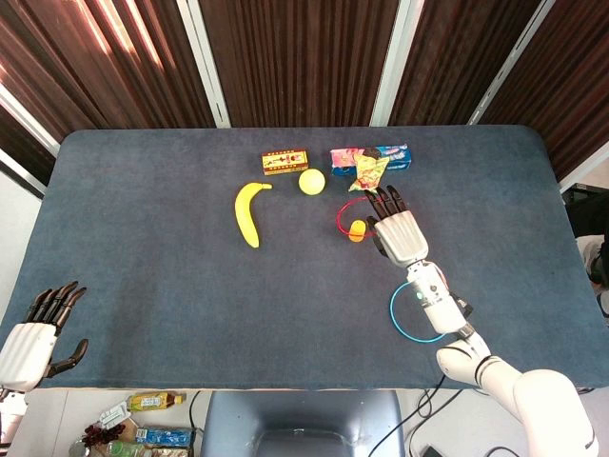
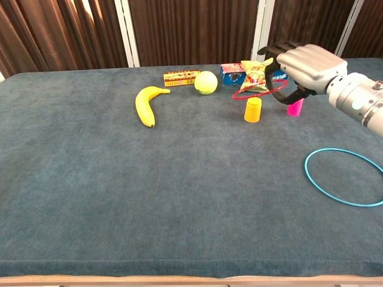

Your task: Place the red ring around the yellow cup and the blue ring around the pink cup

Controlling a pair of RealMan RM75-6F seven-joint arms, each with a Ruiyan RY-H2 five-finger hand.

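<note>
1. Red ring (image 2: 258,92) hangs in the air just above the yellow cup (image 2: 253,110), pinched in the right hand (image 2: 302,63). It sits roughly level, and in the head view it appears to enclose the cup's top.
2. The pink cup (image 2: 295,107) stands just beside the yellow one, partly hidden behind the right hand.
3. The blue ring (image 2: 344,177) lies flat on the table (image 2: 119,191) near the right edge, well apart from both cups and untouched.
4. The left hand (image 1: 33,335) rests at the near left corner, fingers apart, holding nothing.
5. Judged risks: if the ring is let go off-centre, it could catch the yellow cup's rim and tip the light cup or hang on it; the hand is close enough to the pink cup to knock it while lowering.
6. A banana (image 2: 144,104), a ball (image 2: 206,82) and some snack packets (image 2: 254,70) lie behind; a careless sweep could disturb them.
</note>
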